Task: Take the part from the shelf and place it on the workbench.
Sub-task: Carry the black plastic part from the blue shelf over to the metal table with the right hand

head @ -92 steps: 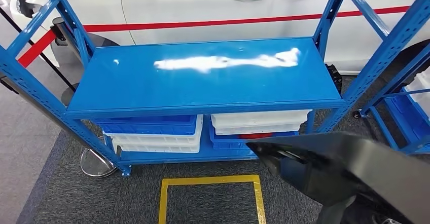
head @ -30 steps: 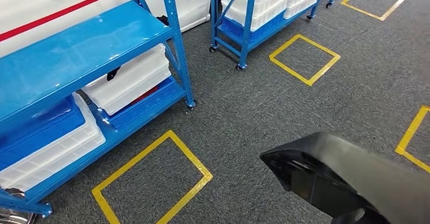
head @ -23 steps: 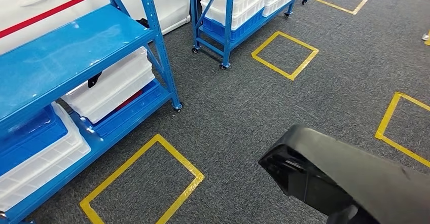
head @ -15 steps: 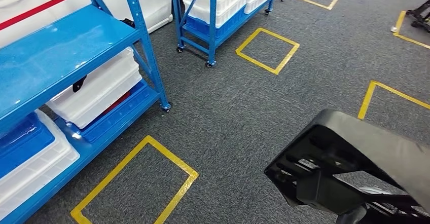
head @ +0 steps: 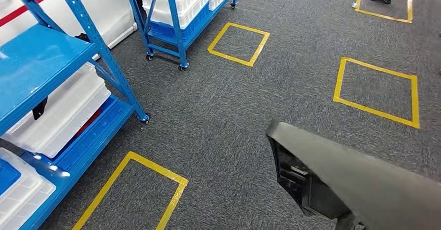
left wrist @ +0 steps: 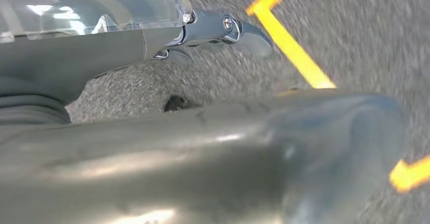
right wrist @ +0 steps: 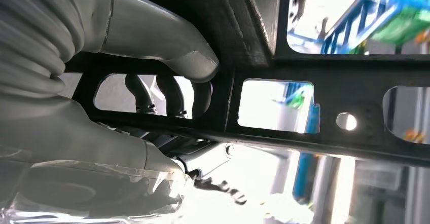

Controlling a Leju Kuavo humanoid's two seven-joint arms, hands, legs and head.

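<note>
Black plastic part is already off the shelf, gripped by right robot hand; worktop placement still left, left robot hand unclear.

**What I count around me**

I see one black part, carried in my right hand (fingers hooked through its frame). Two blue shelf racks stand on the carpet. Five yellow taped squares mark the floor, some cut off at the edges. My left hand makes two hands.
</note>
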